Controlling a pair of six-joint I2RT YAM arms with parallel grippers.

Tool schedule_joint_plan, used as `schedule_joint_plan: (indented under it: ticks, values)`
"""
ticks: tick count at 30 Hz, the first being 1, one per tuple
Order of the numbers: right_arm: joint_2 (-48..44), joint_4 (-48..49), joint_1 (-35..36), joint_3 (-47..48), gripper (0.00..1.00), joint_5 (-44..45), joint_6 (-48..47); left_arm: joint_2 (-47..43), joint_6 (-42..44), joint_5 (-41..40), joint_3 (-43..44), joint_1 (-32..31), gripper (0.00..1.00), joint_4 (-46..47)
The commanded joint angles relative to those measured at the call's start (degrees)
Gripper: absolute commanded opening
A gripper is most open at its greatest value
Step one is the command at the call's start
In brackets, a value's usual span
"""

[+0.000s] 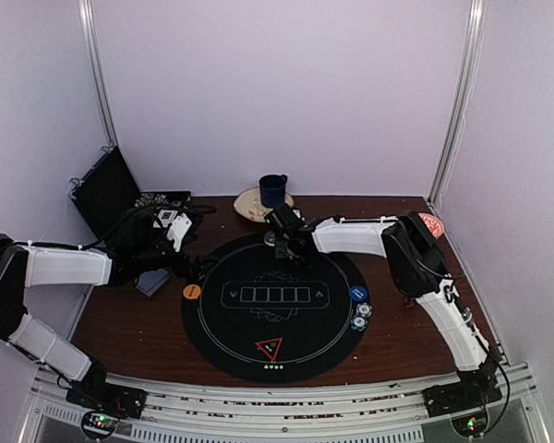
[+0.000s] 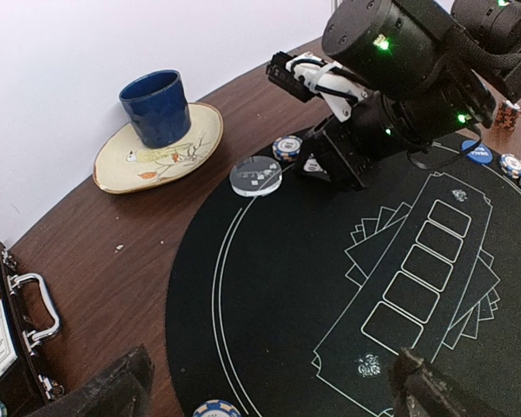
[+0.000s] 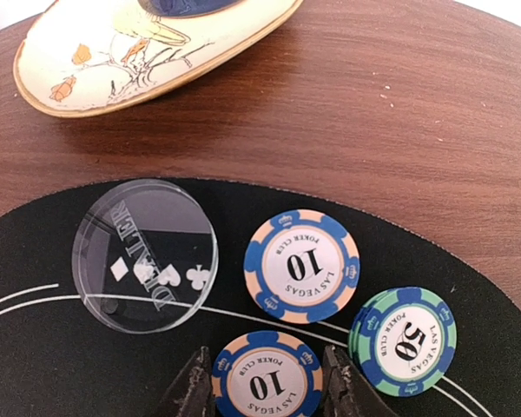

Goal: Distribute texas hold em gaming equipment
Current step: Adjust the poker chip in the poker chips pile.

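While the right gripper pinched a blue 10 chip on the mat's far rim beside the dealer disc — left gripper wide open — set-down seemed underway; next needed: clean release, back away.

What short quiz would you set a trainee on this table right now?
1. True or false: the clear dealer button lies entirely off the black mat.
2. The chip between the right jaws reads: A) 10, B) 50, C) 100.
3. Fill in: the blue mug stands on a ____.

Key: 1 false; 2 A; 3 plate.
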Motion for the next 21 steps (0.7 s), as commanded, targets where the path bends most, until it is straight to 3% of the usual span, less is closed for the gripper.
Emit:
schedule_joint_plan:
  ticks: [1, 21]
  values:
    - [-3.3, -1.9, 0.6, -3.4, 0.38, 0.3, -0.4, 0.5, -0.2, 0.4, 1.5, 0.3, 0.98, 2.2]
    - [-9.9, 1.2, 1.5, -6.2, 0.39, 1.0, -2.3, 0.6, -0.2, 0.5, 1.6, 0.3, 0.98, 2.1]
